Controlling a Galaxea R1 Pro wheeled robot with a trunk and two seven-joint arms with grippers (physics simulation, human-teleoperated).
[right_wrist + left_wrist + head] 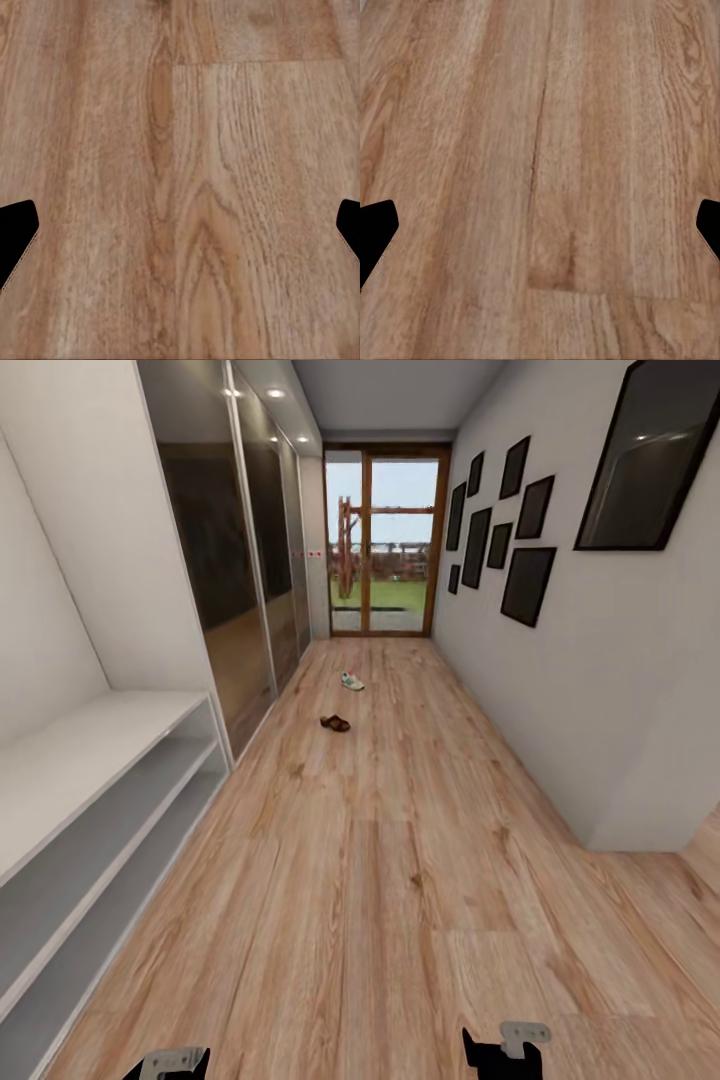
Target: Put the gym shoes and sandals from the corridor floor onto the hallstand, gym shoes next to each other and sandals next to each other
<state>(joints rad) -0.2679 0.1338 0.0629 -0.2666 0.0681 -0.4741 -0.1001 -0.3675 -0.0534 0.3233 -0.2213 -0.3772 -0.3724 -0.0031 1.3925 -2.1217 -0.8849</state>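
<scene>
- Progress nil so far, judging by the layout: nothing on the hallstand (pixel 110 725), bench top and both low shelves bare in the part visible at near left.
- One gym shoe (pixel 352 682) far down the corridor floor (pixel 400 880), lying near the middle of the planks, short of the glass door (pixel 385 545).
- One sandal (pixel 335 724) a little nearer and slightly left of that shoe, apart from it, also on the floor.
- Second shoe and second sandal not made out from here; too small and distant to tell whether paired pieces lie together.
- Left gripper (pixel 540 225) released, fingers spread wide at the edges of the left wrist view, only bare planks between them.
- Right gripper (pixel 180 225) likewise spread wide and holding nothing, pointed down at bare floor.
- Both grippers low at the near edge of the head view, well apart from the footwear.
- Left to do, probably: drive down the corridor, pick up each piece, carry all four back to the rack, set like beside like.
</scene>
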